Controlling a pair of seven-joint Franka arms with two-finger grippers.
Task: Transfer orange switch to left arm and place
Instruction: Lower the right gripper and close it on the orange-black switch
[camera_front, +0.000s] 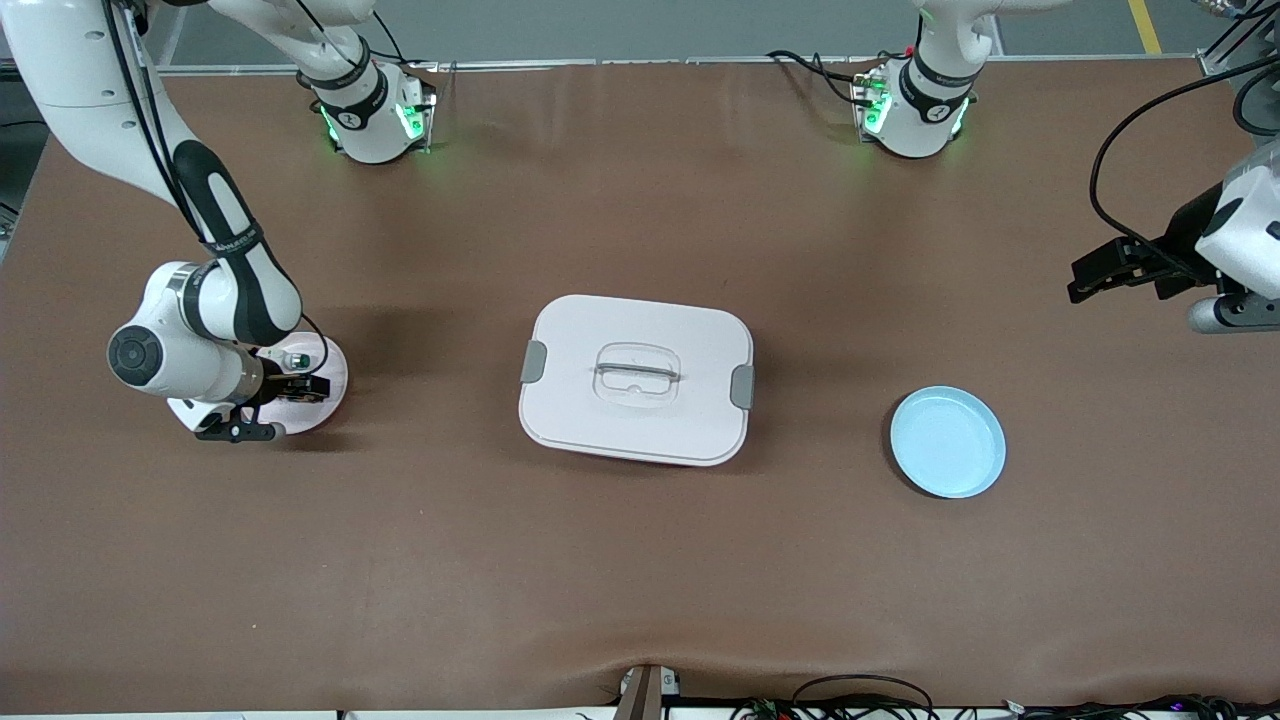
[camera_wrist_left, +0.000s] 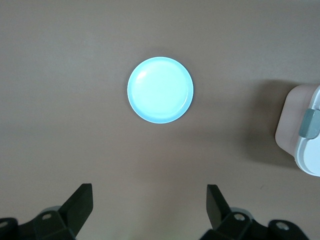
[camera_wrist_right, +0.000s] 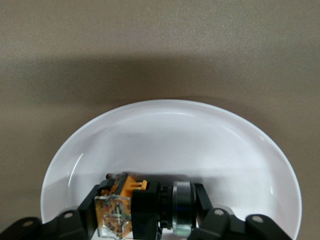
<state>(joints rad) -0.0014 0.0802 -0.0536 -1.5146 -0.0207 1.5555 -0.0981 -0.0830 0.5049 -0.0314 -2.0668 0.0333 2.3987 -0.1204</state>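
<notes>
Right wrist view: orange switch (camera_wrist_right: 142, 207) sits between the jaws.

The bench (camera_front: 640, 580) wears a matt brown cover, faintly grained like leatherette and flat at its near edge. The box (camera_front: 636, 378) looks like smooth white plastic with a soft sheen, grey plastic latches and a clear handle. The blue plate (camera_front: 948, 441) is glossy; the white plate (camera_wrist_right: 170, 145) shines too. The switch (camera_wrist_right: 142, 207) shows black and orange plastic, a clear block and a metallic ring.
</notes>
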